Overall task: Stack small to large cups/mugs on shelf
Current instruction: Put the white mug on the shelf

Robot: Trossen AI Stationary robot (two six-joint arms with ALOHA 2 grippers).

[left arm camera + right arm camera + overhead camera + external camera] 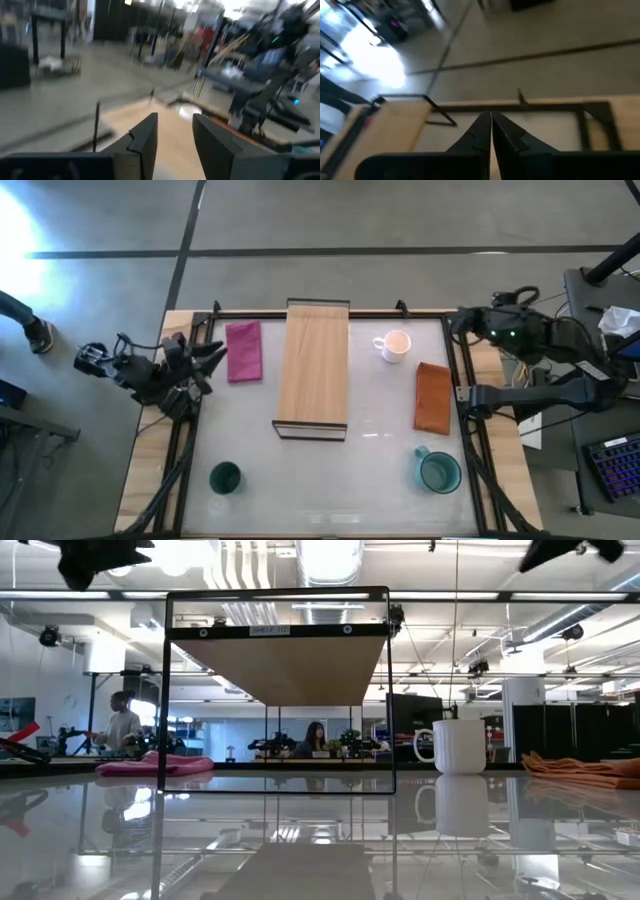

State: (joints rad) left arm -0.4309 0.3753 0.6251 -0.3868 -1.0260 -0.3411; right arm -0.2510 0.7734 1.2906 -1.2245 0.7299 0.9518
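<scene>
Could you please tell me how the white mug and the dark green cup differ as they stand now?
The white mug has a handle; the dark green cup has none. The white mug stands at the table's far side, right of the shelf; the dark green cup stands near-left. Both are upright and off the shelf.

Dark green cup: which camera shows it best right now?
High view: the dark green cup stands fully visible, upright, near the table's front left corner, apart from the shelf. The low view and both wrist views don't show it.

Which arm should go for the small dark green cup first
Left, probably. The dark green cup stands on the table's left side, nearer the left end effector, which is open. The right end effector is shut at the far right corner.
</scene>
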